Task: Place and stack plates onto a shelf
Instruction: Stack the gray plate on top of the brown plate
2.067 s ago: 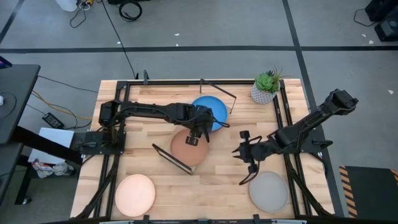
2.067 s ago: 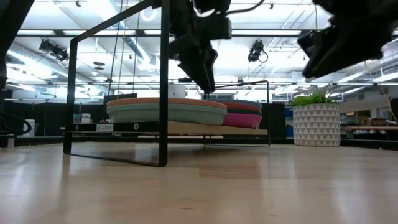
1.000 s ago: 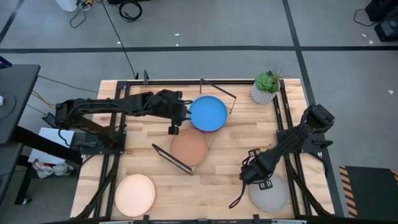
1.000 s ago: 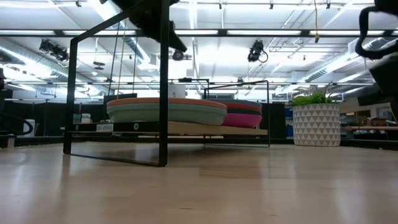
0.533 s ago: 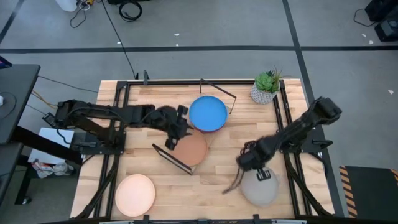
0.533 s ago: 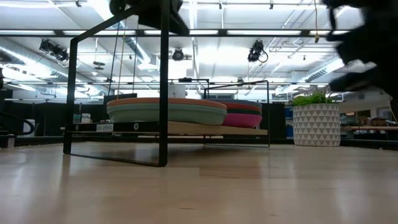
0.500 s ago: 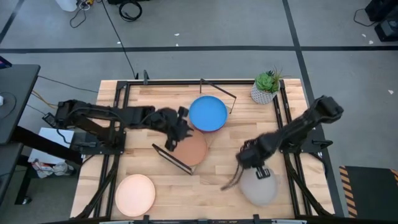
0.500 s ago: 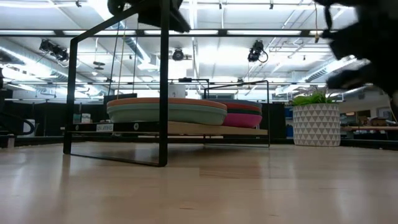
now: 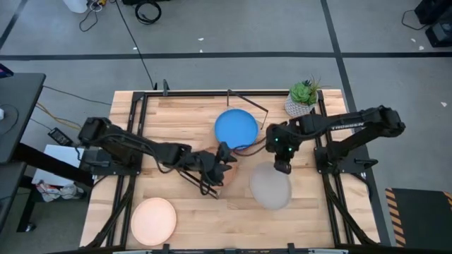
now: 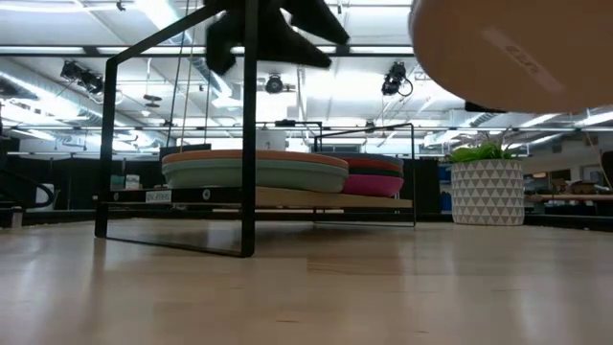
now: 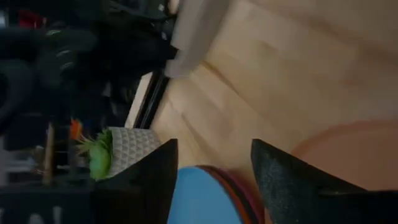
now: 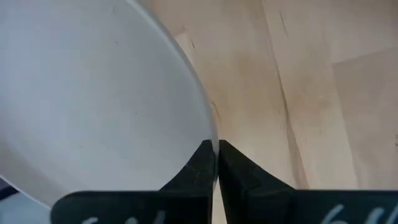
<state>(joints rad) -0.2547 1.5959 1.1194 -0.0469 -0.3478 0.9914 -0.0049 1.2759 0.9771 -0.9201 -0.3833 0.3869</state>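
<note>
My right gripper is shut on the grey plate, which hangs in the air over the table's middle right; the low view shows its pale underside. On the shelf the terracotta plate tops the teal one, and the bright blue plate tops the magenta and orange-red ones. My left gripper hovers open above the terracotta plate, touching nothing. The cream plate lies flat on the table near the left near corner. My right gripper pinches the grey plate's rim between its two fingers, at the plate's far edge. The fingers come from the far side, slanting down. The plate is lifted clear of the table and tilted, reaching from the fingers toward the near edge.
A potted plant stands at the far right corner, beside the shelf's right end. The shelf's black wire frame rises above the plates. Bare wood lies between the cream plate and the table's right near corner.
My right gripper has shut on the grey plate at the right near corner, lifted it clear of the table and carried it toward the far edge and the table's middle. My left gripper has moved toward the near edge, over the terracotta plate.
</note>
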